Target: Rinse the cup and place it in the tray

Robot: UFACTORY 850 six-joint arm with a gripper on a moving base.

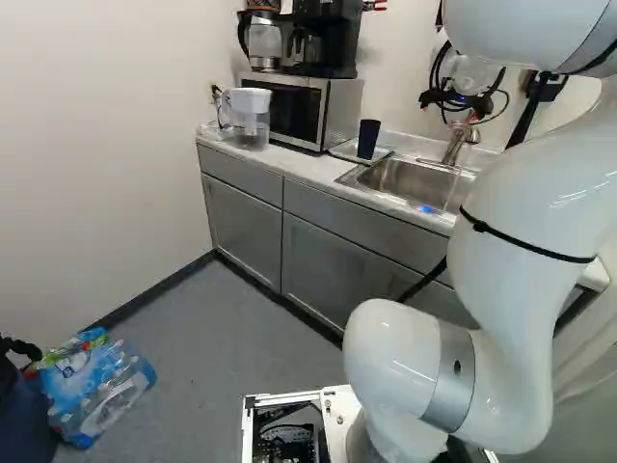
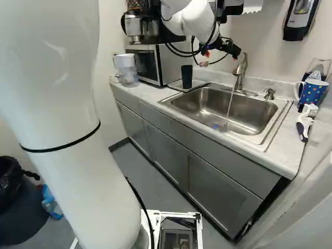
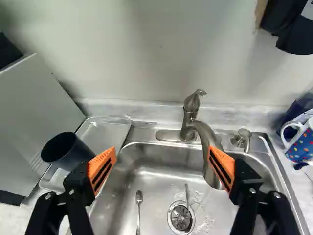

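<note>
Now the cup [image 3: 78,155] stands upright in the tray [image 3: 108,133] beside the sink [image 3: 156,174], long axis vertical, mouth facing up. It's dark, plain and tall, tapering a touch toward the base, while the gripper [image 2: 221,54] hangs over the sink, fingers spread, grasping nothing.

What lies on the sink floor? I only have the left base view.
Observer: A spoon lies in the sink, between the drain and the tray side.
Operator: Is the gripper holding anything?
Observer: No, the gripper stands open and empty.
Operator: What's past the end of the sink away from the tray?
Observer: A polka-dot mug, on the counter.
</note>
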